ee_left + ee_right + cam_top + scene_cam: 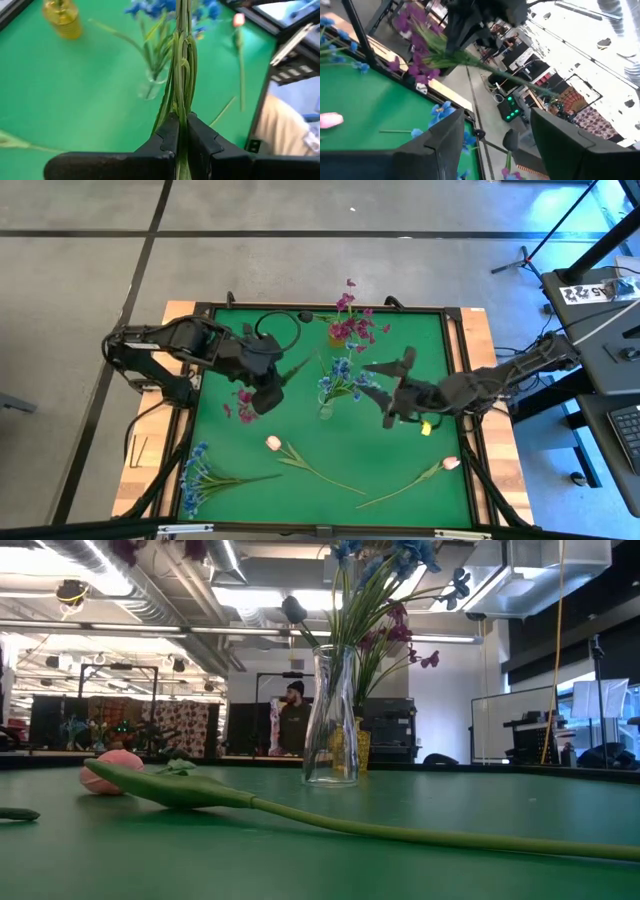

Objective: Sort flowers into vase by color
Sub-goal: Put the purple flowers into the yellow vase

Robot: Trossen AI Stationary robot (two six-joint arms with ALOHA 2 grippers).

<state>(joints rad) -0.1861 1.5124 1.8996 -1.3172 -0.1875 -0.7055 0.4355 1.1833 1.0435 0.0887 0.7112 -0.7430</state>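
Note:
My left gripper (pixel 264 387) is shut on a magenta-purple spray (pixel 243 406) and holds it above the table's left middle. The right wrist view shows that spray (pixel 415 35) too. My right gripper (pixel 388 392) is open and holds nothing. It hovers just right of the clear glass vase (pixel 327 410), which holds blue sprays (pixel 340 375). A yellow vase (pixel 337 335) near the far edge holds magenta sprays (pixel 350 315). Lying flat on the table are two white-pink tulips (pixel 273 443) (pixel 450 463) and a blue spray (pixel 195 475). My left gripper pinches the spray's bundle of green stems (pixel 181 107) between its two fingers (pixel 167 135). The stems run on past the fingertips. The spray is lifted clear of the table, with its blossoms (pixel 243 406) toward the near left and its bare stem end (pixel 300 366) toward the far right.
A raised dark frame (pixel 455 380) borders the green table. A small yellow object (pixel 425 428) lies under my right arm. In the low view the near tulip (pixel 110 772) and its stem (pixel 400 832) lie before the glass vase (pixel 330 720). A person (pixel 293 715) stands in the room behind.

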